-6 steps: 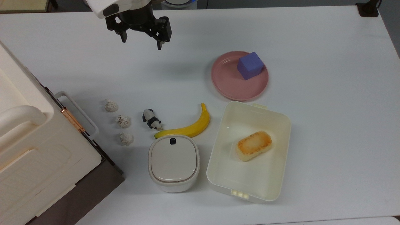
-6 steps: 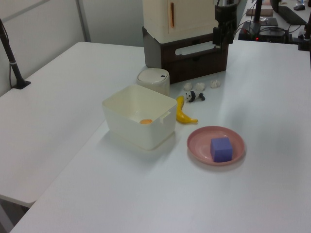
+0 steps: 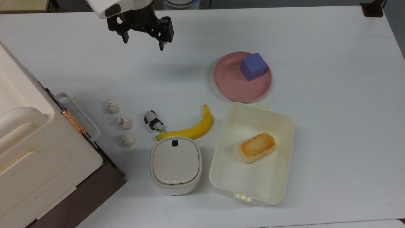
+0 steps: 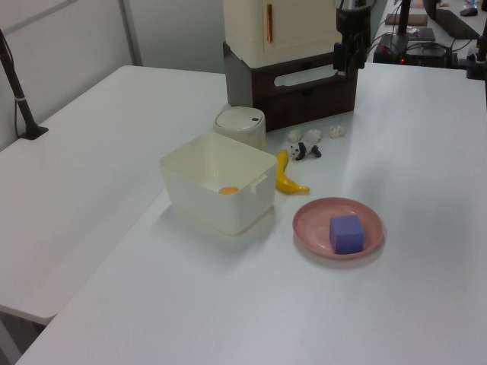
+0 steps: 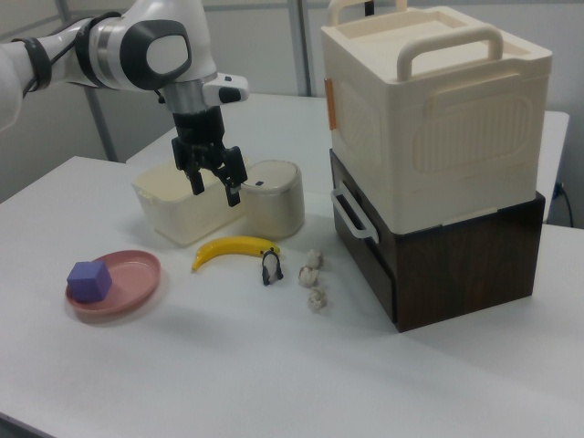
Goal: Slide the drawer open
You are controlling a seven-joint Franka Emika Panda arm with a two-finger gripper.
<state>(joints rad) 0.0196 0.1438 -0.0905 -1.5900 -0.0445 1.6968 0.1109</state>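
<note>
The drawer (image 5: 368, 248) has a dark brown front and a white bar handle (image 5: 350, 217). It sits flush in the brown base under the cream cabinet (image 5: 436, 109). In the top view the handle (image 3: 81, 115) juts out at the left edge, and in the left view the drawer (image 4: 308, 82) faces the table. My gripper (image 3: 143, 44) hangs open above the table's far side, well clear of the handle and holding nothing. In the right view the gripper (image 5: 214, 193) hovers in front of the cream container, and in the left view the gripper (image 4: 346, 62) appears before the drawer's right end.
Three crumpled white lumps (image 3: 124, 123), a toy panda (image 3: 153, 121) and a banana (image 3: 190, 128) lie in front of the drawer. A lidded cream pot (image 3: 176, 164), a cream container (image 3: 221, 164) holding bread (image 3: 257, 147), and a pink plate (image 3: 227, 79) with a purple cube (image 3: 253, 66) stand beyond.
</note>
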